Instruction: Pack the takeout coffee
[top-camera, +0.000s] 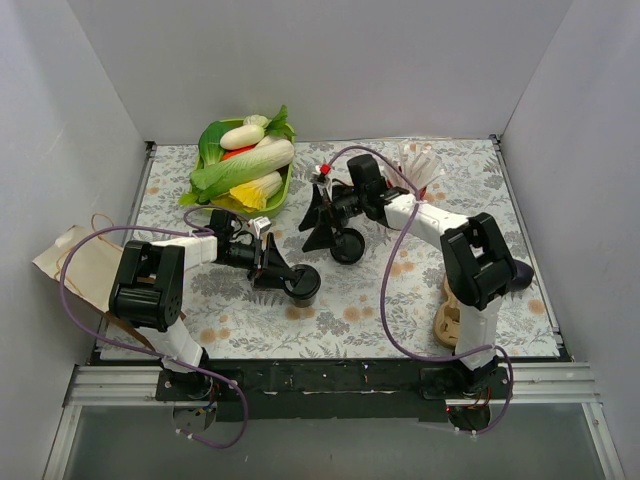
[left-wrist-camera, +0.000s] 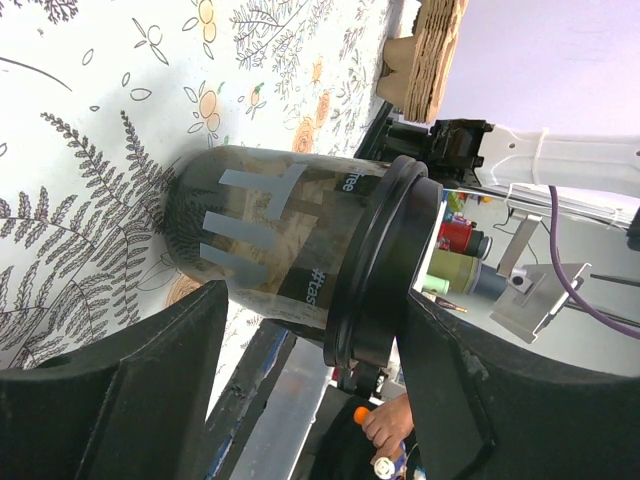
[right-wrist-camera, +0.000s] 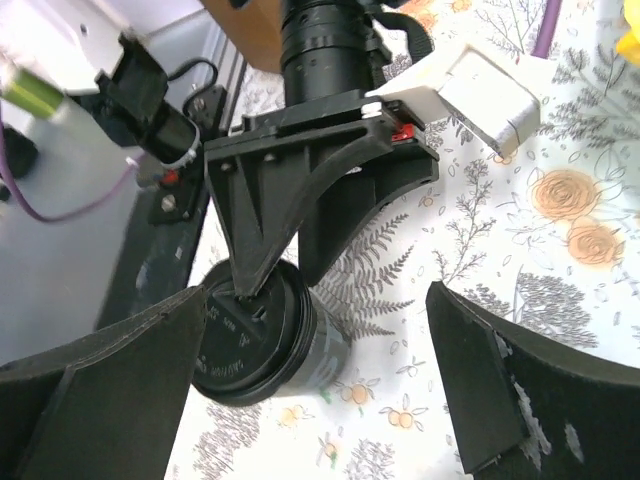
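**Clerk:** Entry one, the thing to be packed?

**Checker:** One coffee cup (top-camera: 303, 284), black, with a round black lid (right-wrist-camera: 245, 335) fitted. It stands upright on the flowered surface (top-camera: 500, 220), just off centre toward 7 o'clock. The left wrist view shows grey stripes and a dark printed band on its side.

**Clerk:** Entry two?

**Checker:** The left tool (left-wrist-camera: 318, 296), low over the surface at the cup's 10 o'clock. Its fingers are partly closed. In its own wrist view the cup sits framed between the two fingers. From the right wrist, one fingertip overlaps the lid, but I cannot tell whether they touch.

**Clerk:** Entry three?

**Checker:** The right tool (right-wrist-camera: 317, 292), at the cup's 1 o'clock, pointed toward the cup and the left tool. Its fingers are wide apart and grip nothing.

**Clerk:** Remaining stock?

**Checker:** Four lots, among others.
- One green dish (top-camera: 287, 185), heaped with vegetables (top-camera: 245, 160), at 11 o'clock.
- One red cup (top-camera: 424, 178) of white sticks (top-camera: 418, 157), at 1 o'clock near the far edge.
- One tan pulp carrier (top-camera: 450, 320), at 4 o'clock. It is partly hidden behind the right arm (top-camera: 480, 265) and well apart from the coffee cup.
- One brown paper bag (top-camera: 80, 270), at 9 o'clock, lying over the surface's left edge.
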